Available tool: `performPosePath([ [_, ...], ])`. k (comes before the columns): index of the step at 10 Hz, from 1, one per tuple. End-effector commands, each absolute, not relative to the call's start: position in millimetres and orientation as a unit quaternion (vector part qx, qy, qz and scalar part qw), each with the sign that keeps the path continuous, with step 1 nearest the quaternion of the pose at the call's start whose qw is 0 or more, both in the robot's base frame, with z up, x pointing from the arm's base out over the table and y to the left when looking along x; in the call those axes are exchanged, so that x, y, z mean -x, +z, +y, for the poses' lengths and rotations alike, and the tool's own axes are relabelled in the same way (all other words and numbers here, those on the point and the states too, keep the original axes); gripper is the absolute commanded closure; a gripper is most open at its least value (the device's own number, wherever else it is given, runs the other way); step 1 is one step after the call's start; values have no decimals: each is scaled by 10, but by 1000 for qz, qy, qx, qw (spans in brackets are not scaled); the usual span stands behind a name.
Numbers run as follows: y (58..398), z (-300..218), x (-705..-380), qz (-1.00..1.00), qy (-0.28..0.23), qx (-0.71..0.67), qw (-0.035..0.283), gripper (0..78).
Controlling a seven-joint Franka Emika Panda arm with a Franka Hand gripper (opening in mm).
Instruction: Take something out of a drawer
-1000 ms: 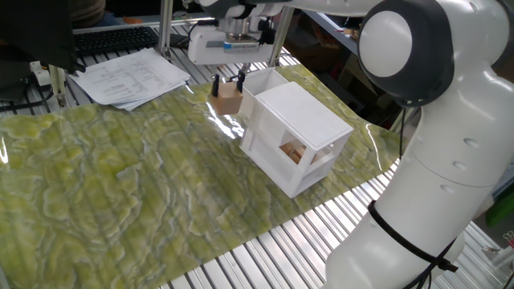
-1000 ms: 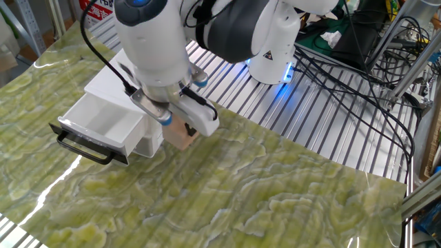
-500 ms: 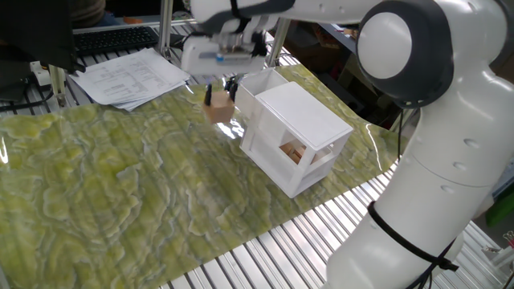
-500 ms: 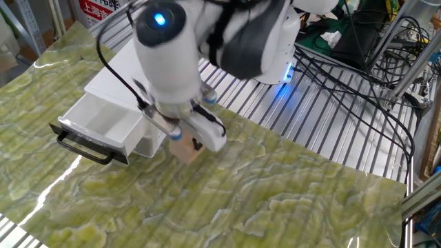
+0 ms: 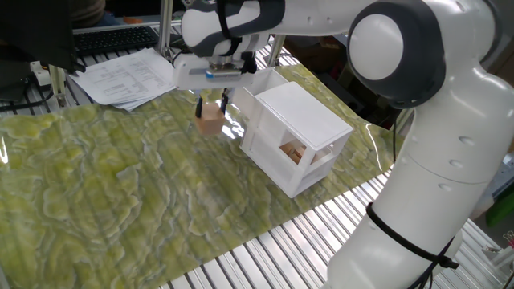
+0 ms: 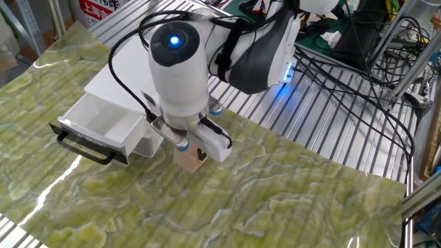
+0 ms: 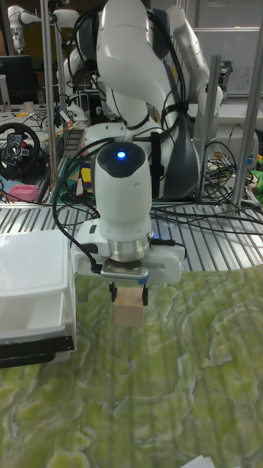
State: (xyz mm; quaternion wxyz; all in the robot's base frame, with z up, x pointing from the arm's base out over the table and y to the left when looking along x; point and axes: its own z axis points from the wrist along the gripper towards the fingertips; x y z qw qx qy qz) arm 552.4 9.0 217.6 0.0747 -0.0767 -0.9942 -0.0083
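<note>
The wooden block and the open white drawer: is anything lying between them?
No. In the other fixed view, only bare green mat separates the wooden block, held in the gripper, from the open drawer.

text: none can be read | red sign [image 6: 96,8] at top edge: white characters, too small to read | papers [image 5: 132,76]: print too fine to read

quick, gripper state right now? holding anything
Gripper: shut on the small pale tan wooden cube, held beside the white two-drawer cabinet, outside its open upper drawer.
</note>
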Motion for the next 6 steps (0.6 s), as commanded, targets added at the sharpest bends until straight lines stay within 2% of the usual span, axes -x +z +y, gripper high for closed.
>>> performPosePath([
  [1, 2000, 94, -5563, -996, -9, 68, 65, 750],
  [6, 1820, 123, -5568, -996, -10, 64, 54, 750],
])
